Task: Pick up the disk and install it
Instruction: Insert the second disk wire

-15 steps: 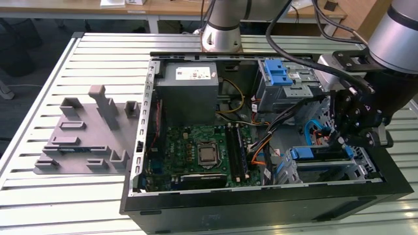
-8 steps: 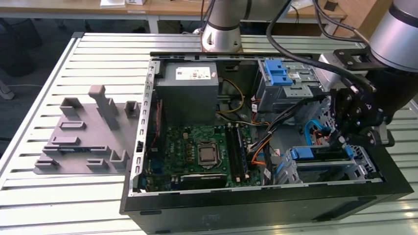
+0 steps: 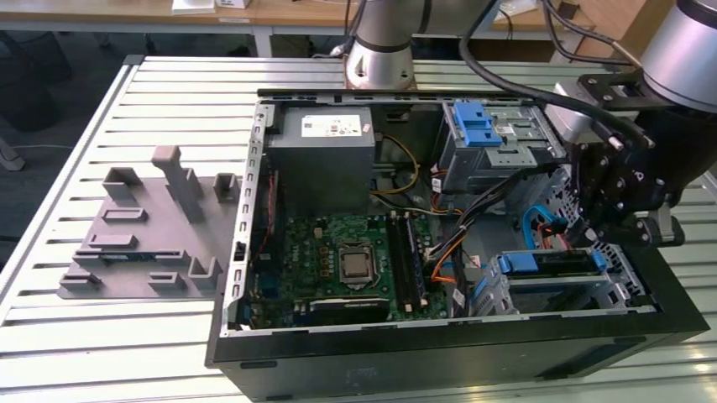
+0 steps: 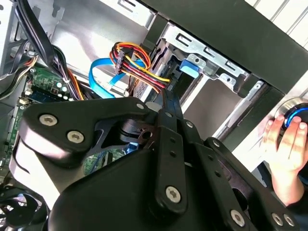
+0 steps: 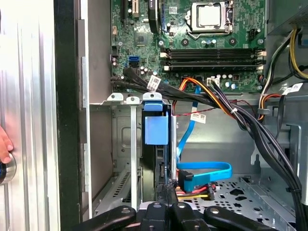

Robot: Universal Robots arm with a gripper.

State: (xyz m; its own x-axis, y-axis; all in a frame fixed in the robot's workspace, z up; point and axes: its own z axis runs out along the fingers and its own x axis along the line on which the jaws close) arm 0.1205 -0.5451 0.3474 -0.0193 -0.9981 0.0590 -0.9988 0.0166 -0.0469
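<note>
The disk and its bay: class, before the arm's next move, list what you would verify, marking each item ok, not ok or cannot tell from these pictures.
1. Disk inside the drive cage: ok, it stands in a slot.
2. Disk pushed fully home: cannot tell.
3. Gripper lined up with the disk: ok, it is right at the disk's edge.
4. Blue cable clear of the slot: cannot tell, it lies close beside the disk.
5. Person's hand outside the case: ok, it rests beyond the case wall.
</note>
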